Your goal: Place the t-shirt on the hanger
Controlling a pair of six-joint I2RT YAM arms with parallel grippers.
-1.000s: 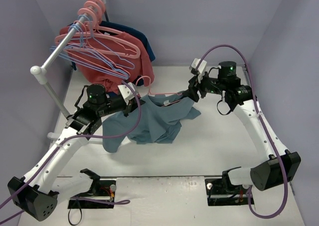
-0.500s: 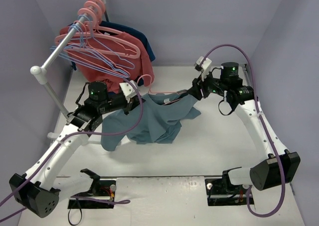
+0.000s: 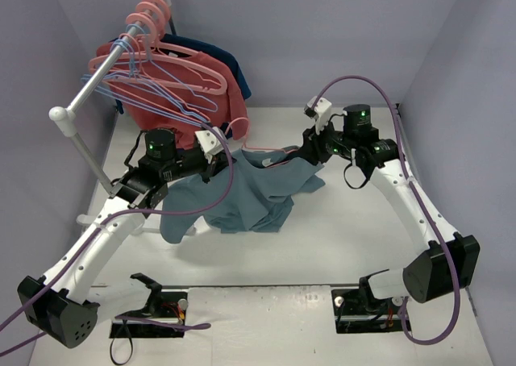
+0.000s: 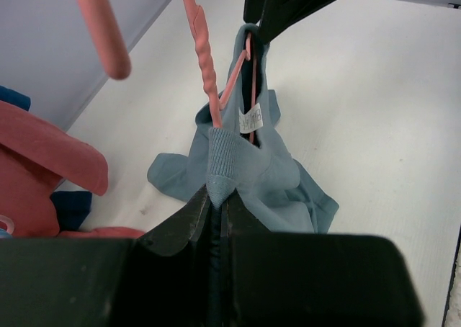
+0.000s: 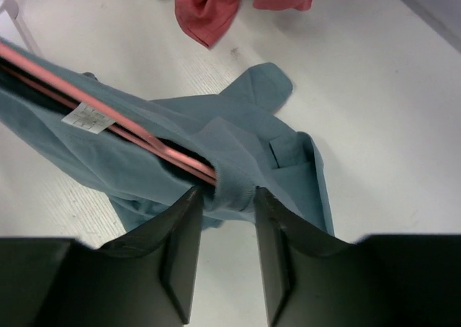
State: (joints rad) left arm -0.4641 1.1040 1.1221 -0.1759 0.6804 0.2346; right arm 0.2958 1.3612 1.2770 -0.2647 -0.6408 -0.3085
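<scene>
On the left, the rail (image 3: pixel 89 88) carries spare hangers (image 3: pixel 173 76) and a coral shirt (image 3: pixel 228 100). The left end effector (image 4: pixel 218 199) is clenched on the ribbed collar of the t-shirt (image 4: pixel 284 179), holding the neck taut so the hanger (image 4: pixel 205 68) stays threaded inside it. The right end effector (image 5: pixel 226 194) grasps the collar's far side, perhaps the hanger's end too, while the hem trails on the tabletop (image 3: pixel 355 229)

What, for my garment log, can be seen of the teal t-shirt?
The t-shirt is dusty teal, soft and cotton-like, short-sleeved, with a white label inside its ribbed collar. The left gripper and right gripper each pinch the collar, stretching it raised between them; the thin pink hanger runs through the neck opening. Its body hangs crumpled onto the white table.
</scene>
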